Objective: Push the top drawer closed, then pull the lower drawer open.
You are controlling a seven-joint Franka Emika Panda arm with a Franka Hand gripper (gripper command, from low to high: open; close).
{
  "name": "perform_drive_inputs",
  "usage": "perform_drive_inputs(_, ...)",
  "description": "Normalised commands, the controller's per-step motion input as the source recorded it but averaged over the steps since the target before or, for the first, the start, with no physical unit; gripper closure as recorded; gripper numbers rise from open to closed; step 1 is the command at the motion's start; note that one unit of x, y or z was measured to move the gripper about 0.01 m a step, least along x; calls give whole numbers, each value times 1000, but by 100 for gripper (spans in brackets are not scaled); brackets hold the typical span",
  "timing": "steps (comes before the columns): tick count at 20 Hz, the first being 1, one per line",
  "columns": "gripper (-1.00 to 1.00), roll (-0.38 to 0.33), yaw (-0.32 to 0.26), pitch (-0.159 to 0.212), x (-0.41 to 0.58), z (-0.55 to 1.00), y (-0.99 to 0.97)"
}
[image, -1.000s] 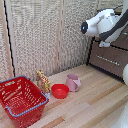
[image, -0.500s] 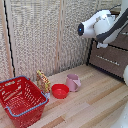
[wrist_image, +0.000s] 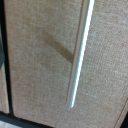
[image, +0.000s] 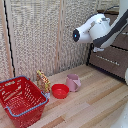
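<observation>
The brown dresser [image: 114, 62] stands at the exterior view's right edge. A drawer front with a slim silver handle [image: 111, 58] shows below my arm; it looks like the lower drawer. The top drawer is mostly hidden behind my white arm [image: 92, 27], which reaches across to the dresser's upper part. The wrist view sits very close to a flat beige, woven-textured drawer front [wrist_image: 40, 65] with its silver bar handle [wrist_image: 80, 55]. I cannot tell which drawer this is. My gripper's fingers appear in neither view.
On the wooden floor at the exterior view's left stands a red basket [image: 21, 97]. Beside it are a small yellow-patterned item [image: 42, 80], a red bowl [image: 60, 91] and a pink cup [image: 73, 82]. Woven panels form the back wall.
My arm's white body has shifted slightly toward the exterior view's left and a little downward. Nothing on the floor has moved.
</observation>
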Motion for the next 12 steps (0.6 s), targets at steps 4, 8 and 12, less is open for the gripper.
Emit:
perform_drive_inputs(4, -100, 11, 0, -96, 0, -560, -4)
perform_drive_inputs(8, -100, 2, 15, -106, 28, -453, -20)
perform_drive_inputs(12, -100, -72, 12, -104, 96, -363, -108)
